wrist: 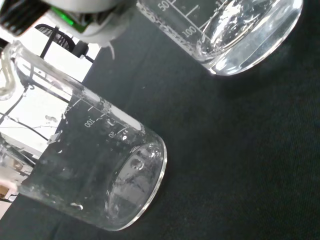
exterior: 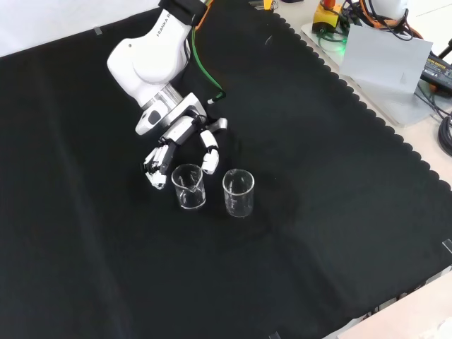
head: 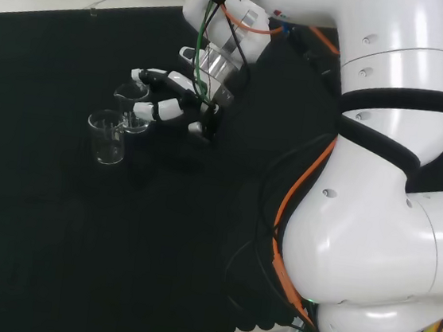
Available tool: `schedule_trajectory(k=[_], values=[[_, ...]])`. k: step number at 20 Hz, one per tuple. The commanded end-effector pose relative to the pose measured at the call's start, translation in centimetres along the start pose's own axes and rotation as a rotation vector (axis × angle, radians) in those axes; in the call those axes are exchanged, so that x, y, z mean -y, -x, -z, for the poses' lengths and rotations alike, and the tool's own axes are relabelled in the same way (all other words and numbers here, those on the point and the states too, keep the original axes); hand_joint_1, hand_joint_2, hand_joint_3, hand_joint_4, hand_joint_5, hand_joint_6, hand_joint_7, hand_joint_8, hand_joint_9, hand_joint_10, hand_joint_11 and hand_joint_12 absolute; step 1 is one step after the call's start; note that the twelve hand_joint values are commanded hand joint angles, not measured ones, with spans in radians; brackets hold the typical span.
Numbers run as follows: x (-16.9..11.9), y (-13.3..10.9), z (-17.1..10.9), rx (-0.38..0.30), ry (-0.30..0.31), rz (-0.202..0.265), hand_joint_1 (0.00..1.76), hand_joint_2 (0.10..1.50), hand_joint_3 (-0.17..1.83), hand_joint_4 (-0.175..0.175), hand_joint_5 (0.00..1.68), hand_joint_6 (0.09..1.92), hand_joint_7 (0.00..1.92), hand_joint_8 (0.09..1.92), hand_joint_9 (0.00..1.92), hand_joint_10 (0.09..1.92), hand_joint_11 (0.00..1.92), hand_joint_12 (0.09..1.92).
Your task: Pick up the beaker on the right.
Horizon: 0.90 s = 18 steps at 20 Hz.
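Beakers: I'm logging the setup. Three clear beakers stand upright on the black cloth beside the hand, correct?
Not quite: two, not three. The front view shows one beaker at the hand's fingertips and a second beaker to its right, both upright on the black cloth.

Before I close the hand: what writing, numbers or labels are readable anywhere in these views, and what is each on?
Close beaker, wrist view: white printed scale with numerals, seen slanted through the glass; not quoted.
Second beaker, wrist view: the same kind of scale, cut off at the picture's edge.
Arm link, front view: a short line of dark lettering, too small to read.
Head view: no text legible.
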<state>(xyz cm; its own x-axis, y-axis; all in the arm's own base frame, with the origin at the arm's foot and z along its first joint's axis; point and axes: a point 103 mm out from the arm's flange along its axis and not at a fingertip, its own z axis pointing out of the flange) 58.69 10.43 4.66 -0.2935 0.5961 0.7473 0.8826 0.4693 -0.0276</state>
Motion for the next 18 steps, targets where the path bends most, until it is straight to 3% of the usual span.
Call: schedule_trajectory(k=[1, 18], values=[[-0.3, -0.1, -0.5, -0.021, 0.034, 0.024, 0.89, 0.52, 0.73, -0.003, 0.38, 0.09, 0.29, 0.54, 0.38, 0.58, 0.00, 1.19], [-1.2, 0.0, -1.6, -0.040, 0.061, 0.032, 0.93, 0.52, 0.74, -0.009, 0.45, 0.09, 0.39, 0.55, 0.45, 0.57, 0.00, 1.28]])
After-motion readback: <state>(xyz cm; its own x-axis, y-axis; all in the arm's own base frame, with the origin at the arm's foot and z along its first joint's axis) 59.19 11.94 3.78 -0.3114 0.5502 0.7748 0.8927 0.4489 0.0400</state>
